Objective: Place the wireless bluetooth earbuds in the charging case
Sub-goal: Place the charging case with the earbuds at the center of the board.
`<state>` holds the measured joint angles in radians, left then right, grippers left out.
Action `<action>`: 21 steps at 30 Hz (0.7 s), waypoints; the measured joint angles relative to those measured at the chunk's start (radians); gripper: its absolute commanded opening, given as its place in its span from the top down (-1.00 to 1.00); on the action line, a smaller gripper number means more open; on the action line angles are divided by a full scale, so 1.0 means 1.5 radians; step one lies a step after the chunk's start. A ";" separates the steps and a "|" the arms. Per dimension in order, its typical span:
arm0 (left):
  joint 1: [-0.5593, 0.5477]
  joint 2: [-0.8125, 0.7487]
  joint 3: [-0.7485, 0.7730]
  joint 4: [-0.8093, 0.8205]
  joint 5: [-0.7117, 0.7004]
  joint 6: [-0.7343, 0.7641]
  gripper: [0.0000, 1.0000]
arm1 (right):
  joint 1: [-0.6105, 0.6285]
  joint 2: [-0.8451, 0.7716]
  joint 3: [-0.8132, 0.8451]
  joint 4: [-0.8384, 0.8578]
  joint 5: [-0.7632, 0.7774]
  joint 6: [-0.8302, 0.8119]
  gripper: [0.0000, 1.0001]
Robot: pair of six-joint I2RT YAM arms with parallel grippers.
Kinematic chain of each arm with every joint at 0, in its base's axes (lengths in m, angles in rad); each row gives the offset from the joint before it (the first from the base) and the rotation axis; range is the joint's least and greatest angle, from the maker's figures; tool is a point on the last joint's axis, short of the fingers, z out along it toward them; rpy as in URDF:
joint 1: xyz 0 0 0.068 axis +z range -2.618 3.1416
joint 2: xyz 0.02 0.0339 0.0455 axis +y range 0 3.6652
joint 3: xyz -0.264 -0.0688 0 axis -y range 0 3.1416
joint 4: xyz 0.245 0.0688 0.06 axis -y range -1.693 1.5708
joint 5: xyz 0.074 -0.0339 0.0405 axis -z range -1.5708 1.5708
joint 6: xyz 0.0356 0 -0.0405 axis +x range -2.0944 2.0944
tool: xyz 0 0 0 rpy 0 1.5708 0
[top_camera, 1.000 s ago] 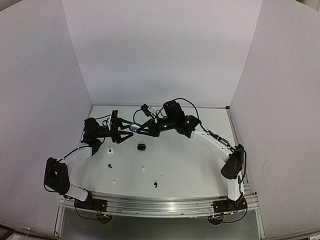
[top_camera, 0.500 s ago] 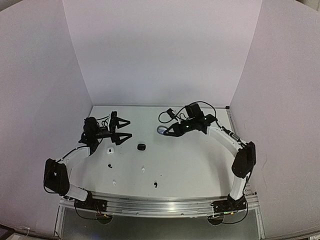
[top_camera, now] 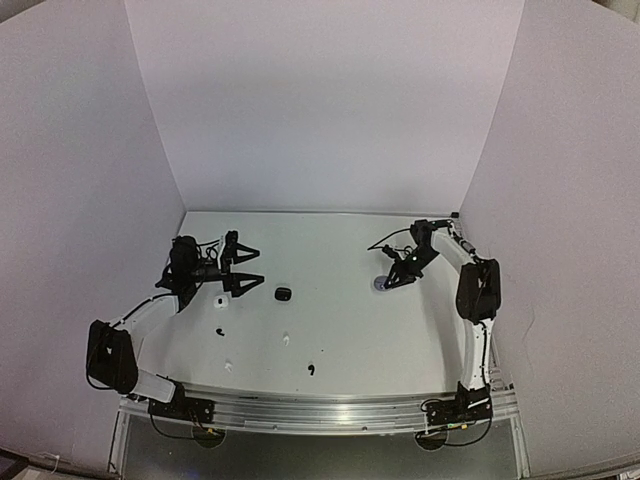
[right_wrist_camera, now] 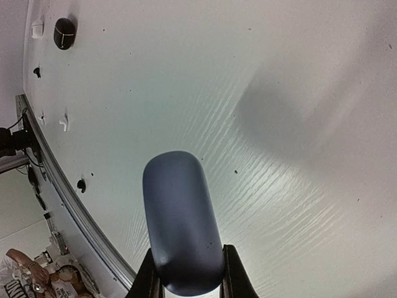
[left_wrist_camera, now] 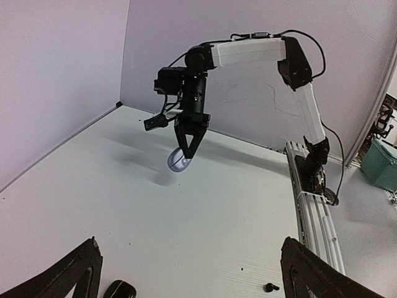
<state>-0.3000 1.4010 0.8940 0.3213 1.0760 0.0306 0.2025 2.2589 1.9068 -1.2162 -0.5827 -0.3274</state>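
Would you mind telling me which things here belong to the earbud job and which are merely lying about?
Job: grey case in the right fingers, black case, white case, black earbuds, white earbuds.
Not the job: teal bin, mounting rail.

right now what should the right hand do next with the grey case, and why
Probably lower the grey case onto the table and release it. The right hand is shut on it, and its shadow lies apart from it, so it seems to hang above the surface. The left hand is open and empty.
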 measured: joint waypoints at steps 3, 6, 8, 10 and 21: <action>0.000 0.000 0.001 -0.017 -0.003 0.013 -0.99 | 0.001 0.055 0.058 -0.025 0.007 -0.024 1.00; 0.000 0.000 0.001 -0.026 -0.004 0.019 -0.99 | 0.001 0.093 0.093 -0.044 0.012 -0.038 1.00; 0.000 0.000 0.001 -0.030 -0.004 0.021 -0.99 | 0.000 0.114 0.114 -0.055 0.014 -0.044 1.00; 0.000 0.001 0.001 -0.033 -0.004 0.023 -0.99 | 0.000 0.131 0.129 -0.057 0.018 -0.046 1.00; 0.000 0.009 0.005 -0.035 -0.006 0.032 -0.99 | -0.013 0.159 0.155 -0.073 0.026 -0.053 0.33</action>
<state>-0.3000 1.4151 0.9012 0.2687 1.0676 0.0788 0.1838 2.4967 2.1388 -1.3264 -0.5439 -0.4066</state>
